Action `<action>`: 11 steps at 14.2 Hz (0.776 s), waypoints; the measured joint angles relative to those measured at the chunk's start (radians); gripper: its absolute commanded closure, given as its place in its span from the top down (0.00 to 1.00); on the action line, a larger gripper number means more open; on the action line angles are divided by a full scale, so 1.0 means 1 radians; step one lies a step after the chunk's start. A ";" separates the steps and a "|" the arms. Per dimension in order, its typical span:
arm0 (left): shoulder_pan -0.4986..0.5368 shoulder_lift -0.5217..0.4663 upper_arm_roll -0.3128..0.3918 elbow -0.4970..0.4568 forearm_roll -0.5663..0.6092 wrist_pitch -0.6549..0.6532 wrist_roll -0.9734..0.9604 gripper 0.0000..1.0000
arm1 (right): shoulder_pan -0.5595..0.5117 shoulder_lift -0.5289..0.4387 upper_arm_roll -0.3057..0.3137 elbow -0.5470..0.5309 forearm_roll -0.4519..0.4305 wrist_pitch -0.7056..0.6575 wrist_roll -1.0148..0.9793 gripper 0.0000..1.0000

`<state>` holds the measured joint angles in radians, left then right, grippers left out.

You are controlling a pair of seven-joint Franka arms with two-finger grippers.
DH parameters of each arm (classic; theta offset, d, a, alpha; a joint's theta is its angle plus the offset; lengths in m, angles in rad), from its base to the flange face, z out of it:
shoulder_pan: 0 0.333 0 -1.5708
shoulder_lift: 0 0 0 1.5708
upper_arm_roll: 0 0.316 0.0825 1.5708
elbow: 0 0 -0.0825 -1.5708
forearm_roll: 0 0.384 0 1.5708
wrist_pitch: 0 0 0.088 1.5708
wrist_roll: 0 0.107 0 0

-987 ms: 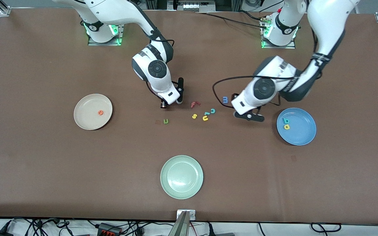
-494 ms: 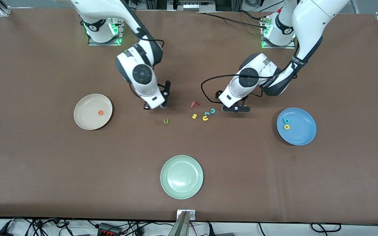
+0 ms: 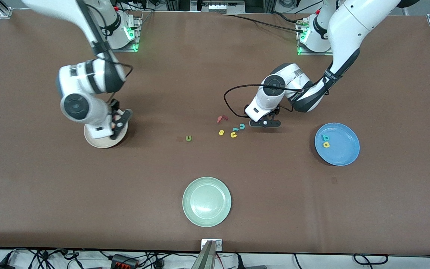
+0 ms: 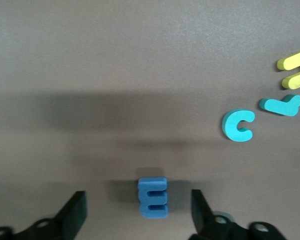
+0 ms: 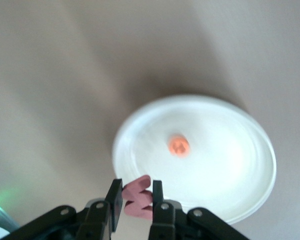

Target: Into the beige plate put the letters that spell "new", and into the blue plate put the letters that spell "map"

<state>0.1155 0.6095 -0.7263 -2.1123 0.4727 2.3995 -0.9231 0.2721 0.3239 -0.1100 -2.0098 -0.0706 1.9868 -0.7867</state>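
My right gripper [image 5: 136,192] is shut on the pinkish-red "w" [image 5: 138,198] and hangs over the rim of the beige plate [image 3: 97,143], where the orange "e" [image 5: 179,145] lies. My left gripper [image 4: 138,201] is open and low at the table. The blue "m" [image 4: 152,197] lies flat between its fingers [image 4: 74,216], touching neither. In the front view that gripper [image 3: 264,123] hides the "m". The green "n" [image 3: 188,138] lies alone on the table. The blue plate [image 3: 343,151] holds the teal "p" [image 3: 325,137] and yellow "a" [image 3: 326,144].
Beside the left gripper lie a teal "c" [image 3: 242,126], a small teal piece [image 3: 234,129], a yellow "u" [image 3: 233,135], a yellow "s" [image 3: 221,132] and a red "f" [image 3: 221,118]. A pale green plate [image 3: 206,201] sits nearer the front camera.
The right arm has swung from the middle of the table to over the beige plate, carrying the "w". The left gripper has moved from beside the blue plate to around the "m".
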 measured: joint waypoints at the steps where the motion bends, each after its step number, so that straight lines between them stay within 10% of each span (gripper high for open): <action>1: 0.000 0.008 0.000 0.000 0.004 0.010 0.000 0.58 | -0.051 0.008 -0.001 -0.007 0.000 0.008 -0.008 0.01; 5: 0.001 0.024 0.000 0.000 0.018 0.024 -0.003 0.14 | -0.122 0.041 0.001 -0.081 0.001 0.134 -0.010 0.01; 8: 0.001 0.024 0.000 0.000 0.018 0.025 -0.003 0.08 | -0.126 0.085 0.003 -0.120 0.001 0.247 -0.009 0.07; 10: 0.003 0.024 0.000 0.001 0.019 0.025 -0.003 0.09 | -0.126 0.100 0.007 -0.120 0.002 0.269 -0.005 1.00; 11: 0.006 0.023 0.000 0.005 0.021 0.016 0.000 0.09 | -0.126 0.100 0.009 -0.119 0.003 0.271 0.002 1.00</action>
<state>0.1217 0.6325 -0.7262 -2.1073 0.4937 2.4159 -0.9234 0.1459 0.4237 -0.1007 -2.1283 -0.0677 2.2582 -0.7849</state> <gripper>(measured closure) 0.731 0.670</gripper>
